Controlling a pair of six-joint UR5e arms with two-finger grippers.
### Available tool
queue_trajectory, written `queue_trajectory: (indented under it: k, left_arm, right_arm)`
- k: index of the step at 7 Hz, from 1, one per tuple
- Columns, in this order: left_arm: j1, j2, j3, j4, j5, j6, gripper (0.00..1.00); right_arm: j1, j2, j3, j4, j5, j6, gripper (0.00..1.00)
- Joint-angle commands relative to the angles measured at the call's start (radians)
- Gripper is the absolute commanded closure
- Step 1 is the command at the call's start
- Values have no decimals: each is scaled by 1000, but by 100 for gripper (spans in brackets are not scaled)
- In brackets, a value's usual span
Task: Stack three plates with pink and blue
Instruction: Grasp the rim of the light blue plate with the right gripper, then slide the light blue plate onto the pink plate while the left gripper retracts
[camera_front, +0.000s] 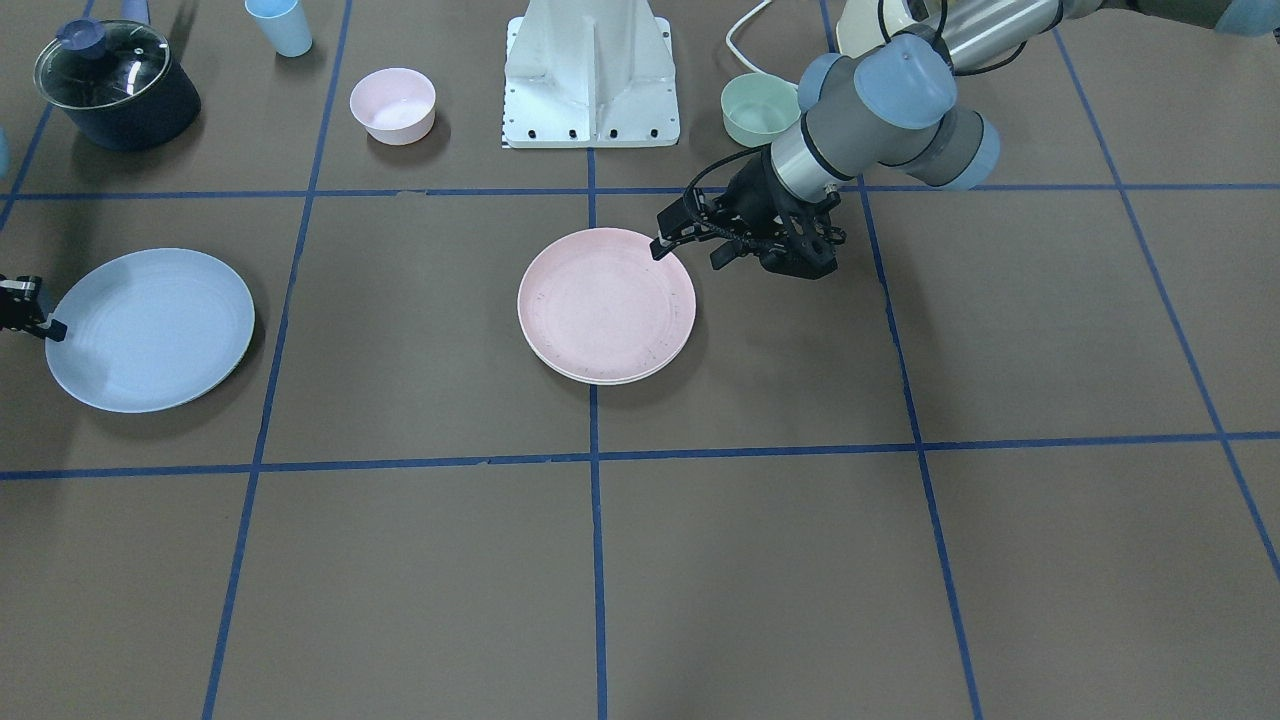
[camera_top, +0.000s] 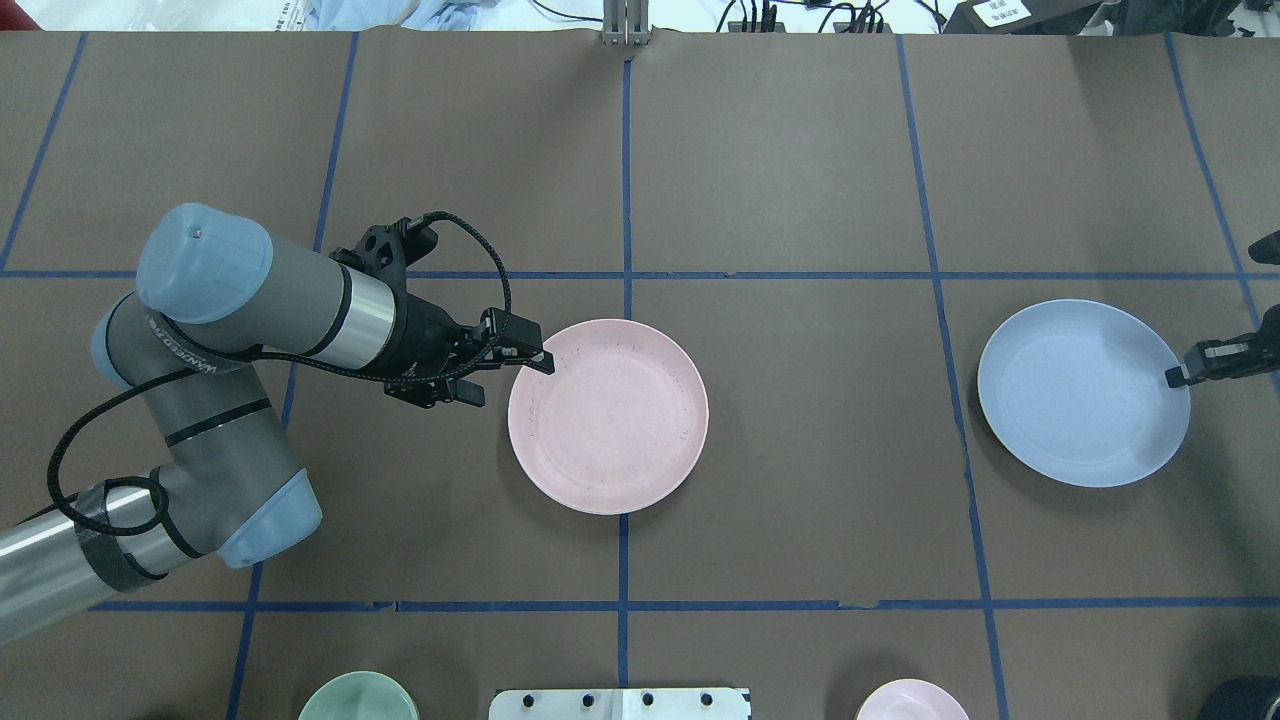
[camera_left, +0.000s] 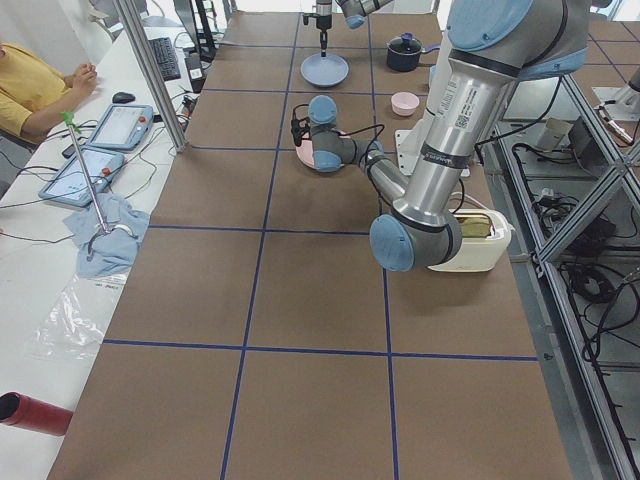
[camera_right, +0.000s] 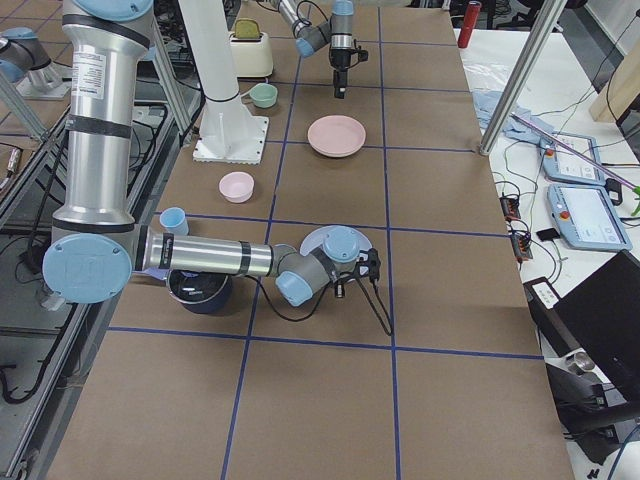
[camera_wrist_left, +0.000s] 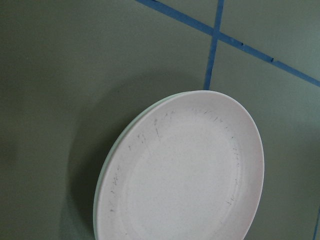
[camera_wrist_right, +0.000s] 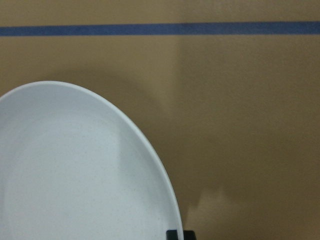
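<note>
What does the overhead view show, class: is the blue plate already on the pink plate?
No, the blue plate is well apart from the pink plate, near the view's right edge.

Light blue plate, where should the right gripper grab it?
Pinch the light blue plate by its raised rim on the edge nearest the right gripper, coming in from the robot's right. It is wide and shallow, so likely only the rim offers a hold.

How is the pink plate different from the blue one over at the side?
The pink plate rests on a cream plate near the table's middle; the blue plate shows no plate under it and lies far off on the robot's right. The pink plate shows dark scuffs; the blue plate looks clean. Both are round, shallow and seem equal in size.
</note>
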Motion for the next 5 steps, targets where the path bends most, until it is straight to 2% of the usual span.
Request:
queue_trajectory:
  k: [1,2,3,4,5]
  left_arm:
    - [-14,12,-37,6,0,0,1]
    - [-20,15,-39,6,3,3,1]
    - [-30,21,-39,6,2,11,1]
    - [-54,21,-41,6,-4,11,1]
    - [-107,21,-39,10,-51,11,1]
  right_arm:
    - [-2,57,102,3,17,226,100]
    - [-32,114,139,16,25,378,100]
    - [-121,189,157,24,10,539,100]
    - [-224,297,161,24,-59,711,100]
    - [-348,386,165,21,-184,855,100]
